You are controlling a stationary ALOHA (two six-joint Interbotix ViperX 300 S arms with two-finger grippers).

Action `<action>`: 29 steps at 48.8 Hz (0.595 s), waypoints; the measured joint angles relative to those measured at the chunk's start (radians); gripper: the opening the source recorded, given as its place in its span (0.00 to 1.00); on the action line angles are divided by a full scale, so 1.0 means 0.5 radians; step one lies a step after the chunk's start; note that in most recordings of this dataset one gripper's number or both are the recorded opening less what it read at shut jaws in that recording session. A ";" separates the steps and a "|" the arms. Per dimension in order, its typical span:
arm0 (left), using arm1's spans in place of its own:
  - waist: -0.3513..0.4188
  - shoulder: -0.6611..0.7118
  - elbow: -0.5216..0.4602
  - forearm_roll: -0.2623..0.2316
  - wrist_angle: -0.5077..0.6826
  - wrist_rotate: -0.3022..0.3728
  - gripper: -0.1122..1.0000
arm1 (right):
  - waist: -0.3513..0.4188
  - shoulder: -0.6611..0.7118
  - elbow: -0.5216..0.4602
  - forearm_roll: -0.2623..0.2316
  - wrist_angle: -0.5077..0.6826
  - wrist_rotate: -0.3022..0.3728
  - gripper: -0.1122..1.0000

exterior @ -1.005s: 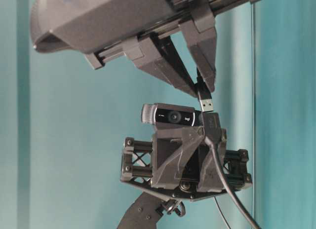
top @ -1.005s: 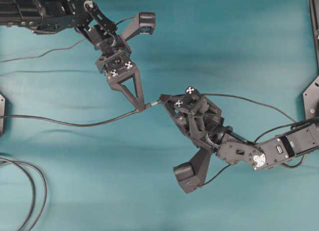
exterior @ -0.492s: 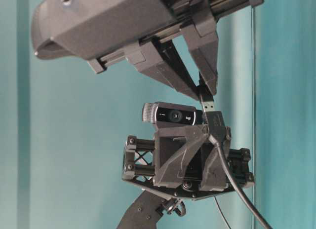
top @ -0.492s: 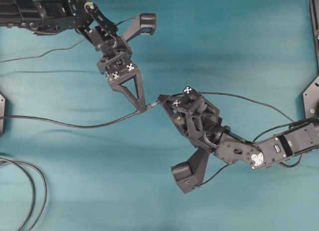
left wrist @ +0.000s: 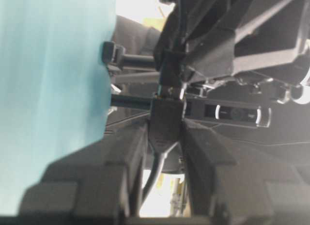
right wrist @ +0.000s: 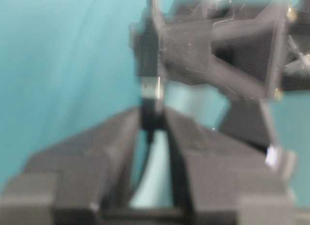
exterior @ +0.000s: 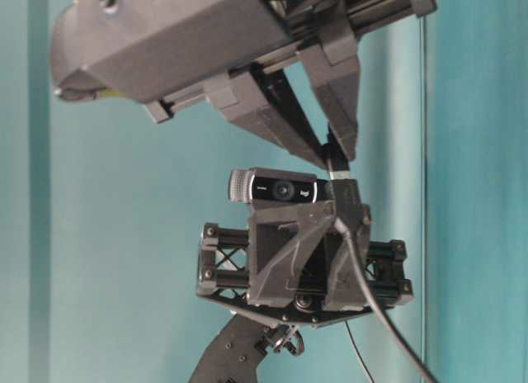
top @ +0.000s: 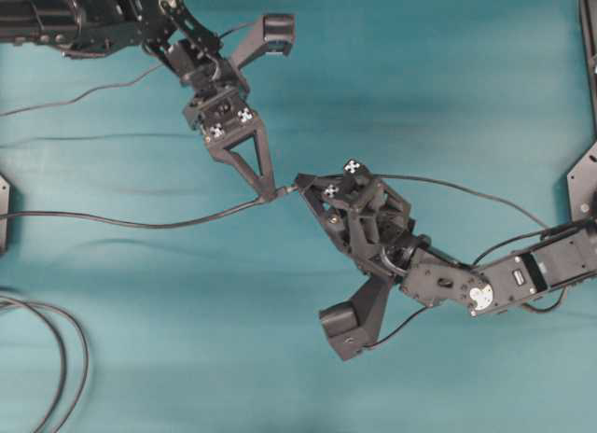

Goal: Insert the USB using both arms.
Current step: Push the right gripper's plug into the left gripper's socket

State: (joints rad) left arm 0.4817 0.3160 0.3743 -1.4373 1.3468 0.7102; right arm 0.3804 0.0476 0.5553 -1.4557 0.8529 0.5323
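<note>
**A:** Where is the USB (right wrist: pixel 151 88) right now?

**B:** In the air above the surface (top: pixel 448 69), in the middle of the overhead view. The right tool (top: pixel 300 184) is clamped narrowly on its dark body. The silver tip points straight at the socket (left wrist: pixel 164 123), which the left tool (top: pixel 270 196) grips just as narrowly.

**A:** Is it in?

**B:** Partly, I'd say. From table level only a thin sliver of silver shows between the plug body and the socket mouth. The right wrist view shows a short bright band exposed. So the tip looks to have entered, but I judge it is not fully seated.

**A:** So the step in hand is the push itself?

**B:** Yes, the mating stroke. Both pieces appear lined up along one axis, tool tips nearly meeting.

**A:** What does the next move call for?

**B:** A short, straight press of the two tools toward each other, with no twist. Both grips must hold firm so neither piece slips backward. The socket's cable (top: pixel 140 223) trails off to the left along the surface and looks slack, so it should not drag.
</note>
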 measured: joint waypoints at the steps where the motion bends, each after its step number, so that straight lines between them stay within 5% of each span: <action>1: 0.003 0.000 0.000 -0.003 0.000 0.000 0.30 | 0.000 0.000 -0.003 0.000 0.000 0.000 0.28; 29: 0.009 0.086 -0.144 0.003 -0.015 -0.006 0.30 | -0.003 0.003 0.000 0.000 0.000 0.000 0.28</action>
State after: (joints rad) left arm 0.4863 0.3590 0.3022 -1.4358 1.3392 0.7072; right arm 0.3789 0.0491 0.5553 -1.4557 0.8529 0.5323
